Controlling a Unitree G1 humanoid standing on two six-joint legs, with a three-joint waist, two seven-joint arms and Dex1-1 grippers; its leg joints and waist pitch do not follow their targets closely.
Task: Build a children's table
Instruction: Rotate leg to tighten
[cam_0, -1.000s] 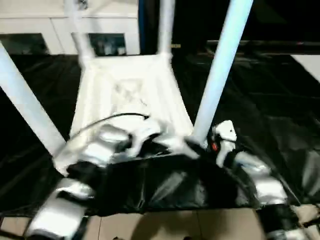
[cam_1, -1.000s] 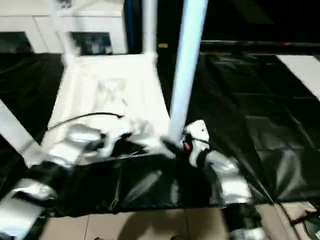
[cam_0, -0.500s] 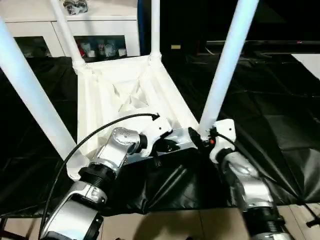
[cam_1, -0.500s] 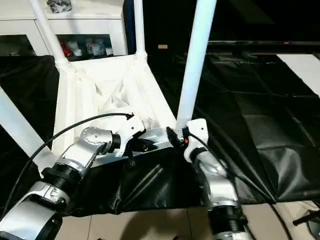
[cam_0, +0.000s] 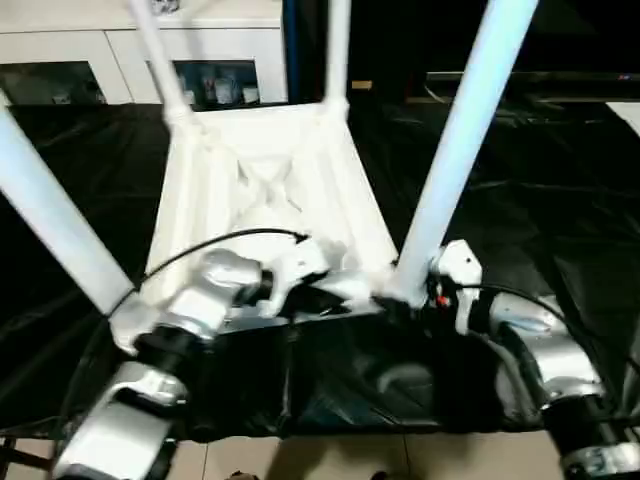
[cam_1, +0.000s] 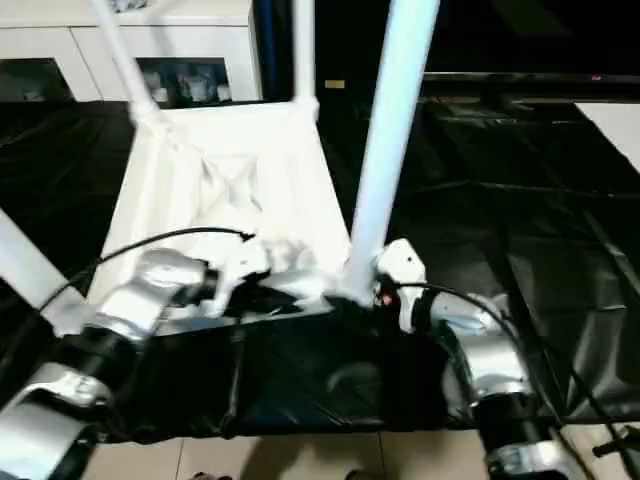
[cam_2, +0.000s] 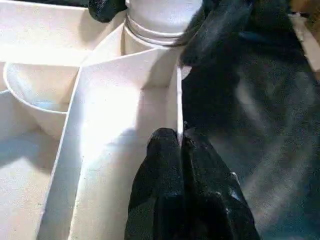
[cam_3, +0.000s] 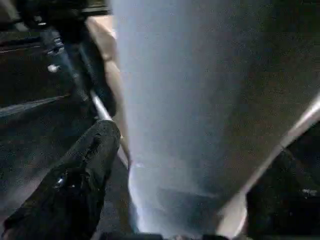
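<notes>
A black sheet (cam_0: 560, 220) is spread over the floor. The upturned white tabletop (cam_0: 265, 200) is laid on it toward twelve o'clock; pale floor tiles (cam_0: 330, 460) are seen at six.

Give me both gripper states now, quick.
Left gripper: closed, pinching the rim of the tabletop.
Right gripper: open, fingers either side of the near right leg, not clamped.

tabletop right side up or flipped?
Flipped. The tabletop lies with its ribbed underside facing up on the black sheet, and the legs rise upward from its corner sockets.
</notes>
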